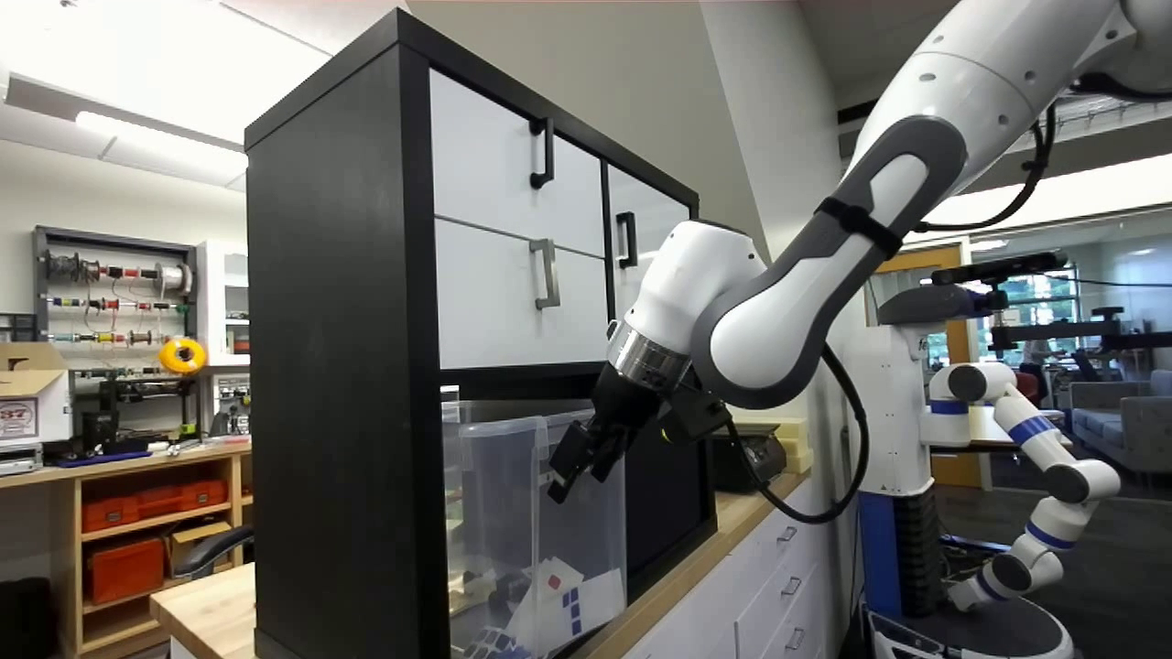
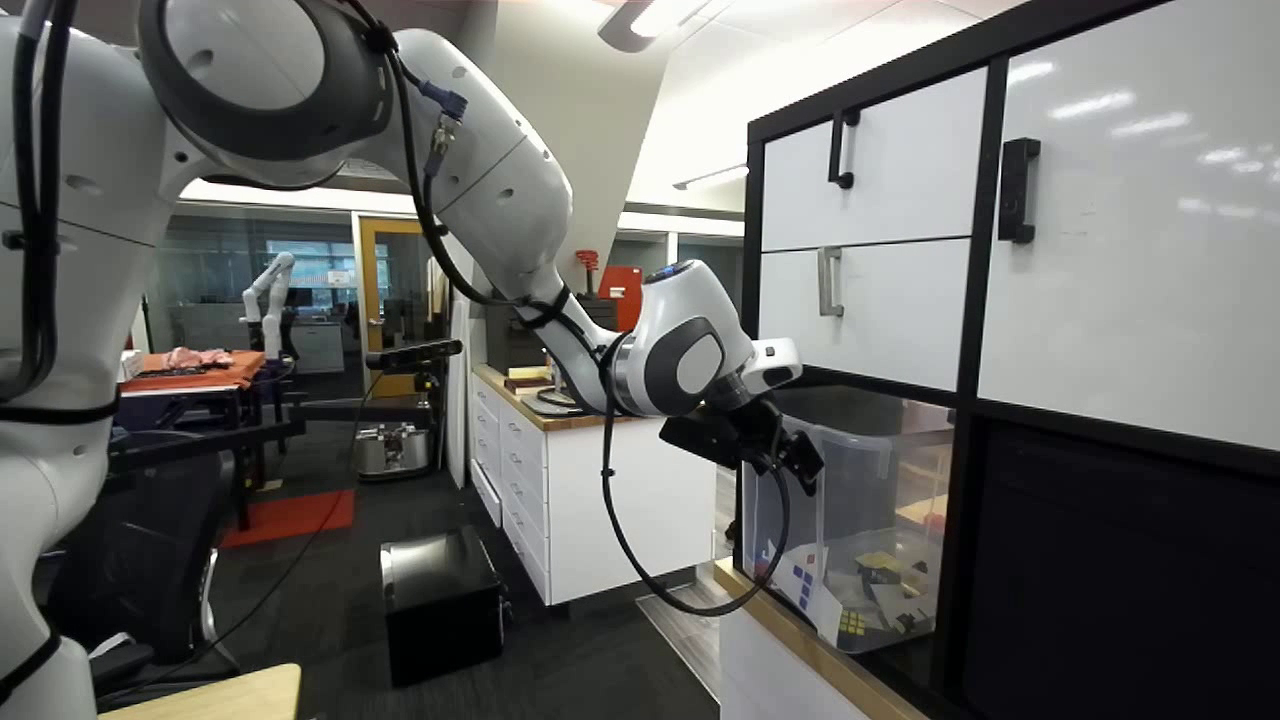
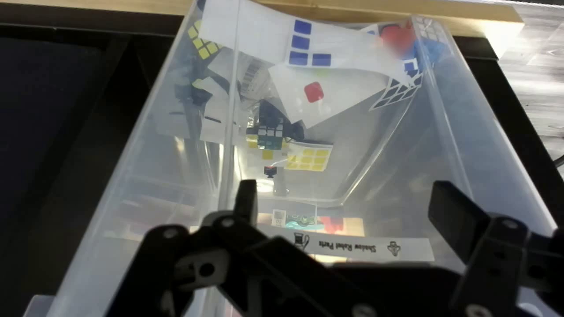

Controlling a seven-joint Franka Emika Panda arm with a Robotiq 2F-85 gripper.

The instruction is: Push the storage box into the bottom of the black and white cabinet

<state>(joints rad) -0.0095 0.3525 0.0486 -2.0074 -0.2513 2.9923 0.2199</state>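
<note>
The claw [image 1: 579,480] slants downward, its fingers [image 3: 246,198] spread apart. Just in front of it is the box [image 1: 504,513], upright in the bottom of the cabinet [image 1: 334,348]; whether the two touch cannot be told. Inside, lower than the claw, printed papers [image 3: 330,97] show. White drawer fronts [image 1: 494,302] rise above the claw, the counter [image 1: 696,566] runs below, and another robot [image 1: 895,412] stands well away.
</note>
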